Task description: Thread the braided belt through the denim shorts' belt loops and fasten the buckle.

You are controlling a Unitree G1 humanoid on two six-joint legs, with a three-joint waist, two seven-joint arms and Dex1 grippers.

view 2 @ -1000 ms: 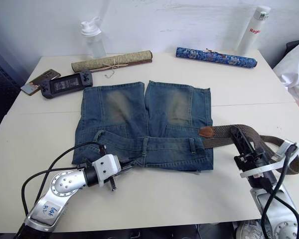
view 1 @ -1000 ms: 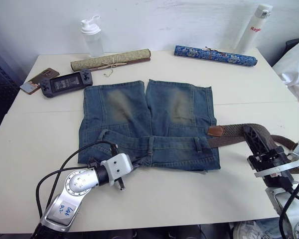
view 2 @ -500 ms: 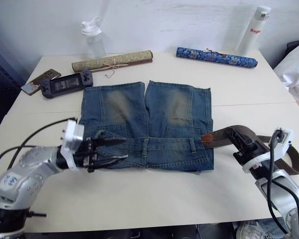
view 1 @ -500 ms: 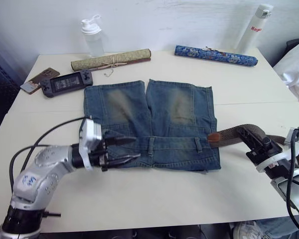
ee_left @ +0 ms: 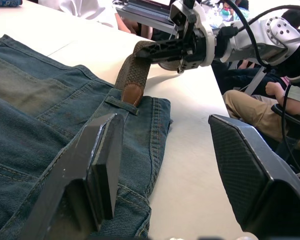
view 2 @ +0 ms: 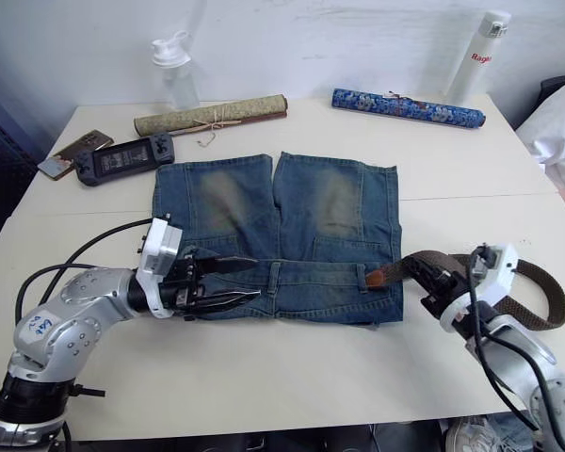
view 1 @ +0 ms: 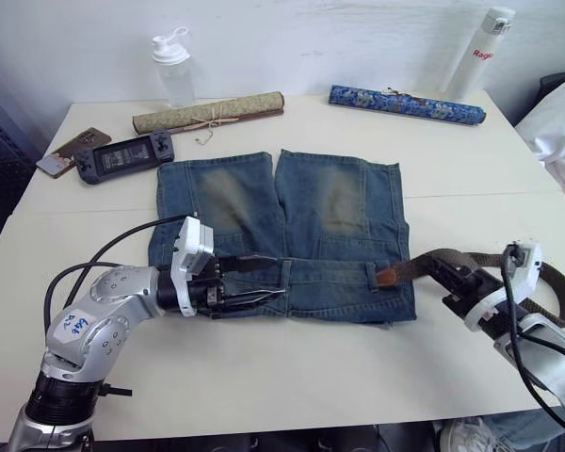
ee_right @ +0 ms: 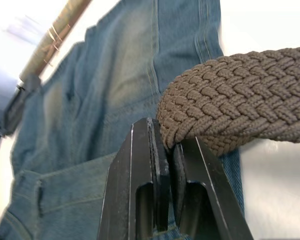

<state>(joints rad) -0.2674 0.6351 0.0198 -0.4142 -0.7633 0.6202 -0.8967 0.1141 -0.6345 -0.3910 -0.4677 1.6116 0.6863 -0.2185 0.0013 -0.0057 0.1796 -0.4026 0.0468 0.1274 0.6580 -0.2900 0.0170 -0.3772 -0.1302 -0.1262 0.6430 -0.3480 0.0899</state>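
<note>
The denim shorts (view 1: 282, 217) lie flat on the white table (view 1: 292, 377), waistband toward me. My left gripper (view 1: 262, 278) is open, its two fingers spread flat over the left half of the waistband. My right gripper (view 1: 444, 273) is shut on the braided belt (view 1: 410, 267) a short way behind its tan leather tip (view 1: 388, 276). In the left wrist view that tip (ee_left: 132, 93) touches a belt loop (ee_left: 122, 105) at the waistband's right end. The rest of the belt curls back beside my right arm (view 2: 546, 301). The buckle is hidden.
Along the table's far edge stand a clear bottle (view 1: 174, 71), a tan scroll (view 1: 209, 113), a blue scroll (view 1: 407, 104) and a white flask (view 1: 480, 52). A game console (view 1: 124, 155) and a phone (view 1: 71, 151) lie far left. A person's white sleeve (view 1: 560, 127) is at the right.
My left gripper swung up from below the shorts, then moved slightly right above the waistband. My right gripper carried the belt tip left and toward me, down to the right-hand belt loop.
</note>
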